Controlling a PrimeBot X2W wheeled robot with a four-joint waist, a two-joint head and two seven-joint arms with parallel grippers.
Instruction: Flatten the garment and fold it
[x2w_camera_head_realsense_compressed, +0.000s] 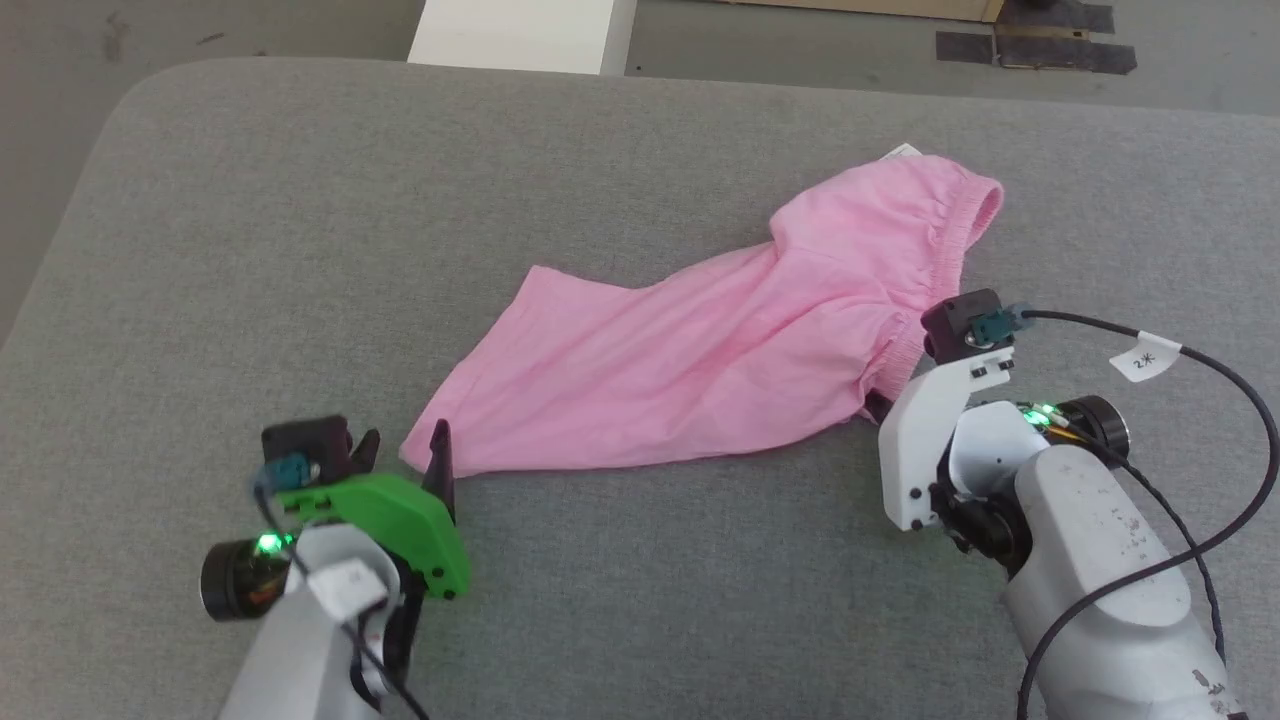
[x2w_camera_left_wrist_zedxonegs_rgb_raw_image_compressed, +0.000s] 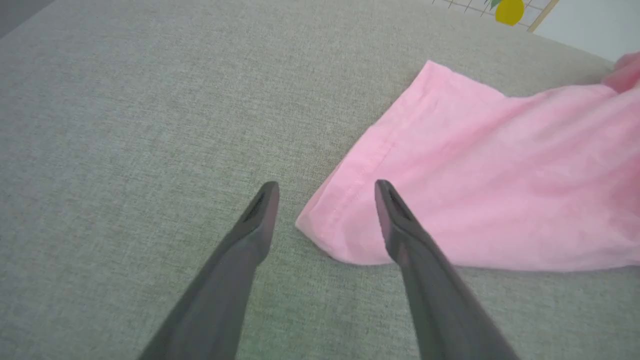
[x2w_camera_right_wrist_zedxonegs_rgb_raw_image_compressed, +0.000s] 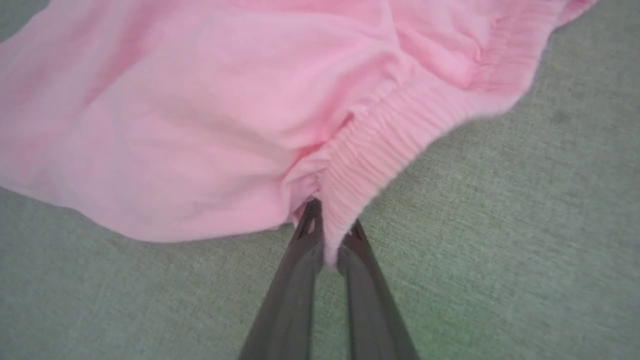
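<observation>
The pink shorts (x2w_camera_head_realsense_compressed: 700, 350) lie on the grey fabric-covered desk (x2w_camera_head_realsense_compressed: 300, 250), right of its middle. They run in a slant from a leg hem at the lower left up to the gathered elastic waistband (x2w_camera_head_realsense_compressed: 950, 240) at the upper right, where a small white label (x2w_camera_head_realsense_compressed: 900, 152) peeks out at the far edge. The cloth is not flat: the waistband end is humped and bunched, and long creases run down the leg.

The right end effector (x2w_camera_right_wrist_zedxonegs_rgb_raw_image_compressed: 332, 220) is closed narrow on the near end of the waistband (x2w_camera_right_wrist_zedxonegs_rgb_raw_image_compressed: 400, 140), with a pinch of ribbed elastic caught between its two dark fingers. The left end effector (x2w_camera_left_wrist_zedxonegs_rgb_raw_image_compressed: 326, 186) is spread wide and holds nothing. Its fingers straddle the near corner of the leg hem (x2w_camera_left_wrist_zedxonegs_rgb_raw_image_compressed: 320, 235), one finger over pink cloth and the other over bare grey fabric. In the head view the left end effector (x2w_camera_head_realsense_compressed: 405, 445) sits just at that corner.

This looks like the flattening step, with folding not yet begun: one end of the shorts is secured and the other is lined up for a grip. The next move would likely call for the left fingers to come down around the hem corner and close on it. The two arms could then draw apart to pull the creases out and lay the shorts smooth. The hem is thin and lies close to the desk, so the lower finger may need to slide under it, or the grip may miss the cloth.
</observation>
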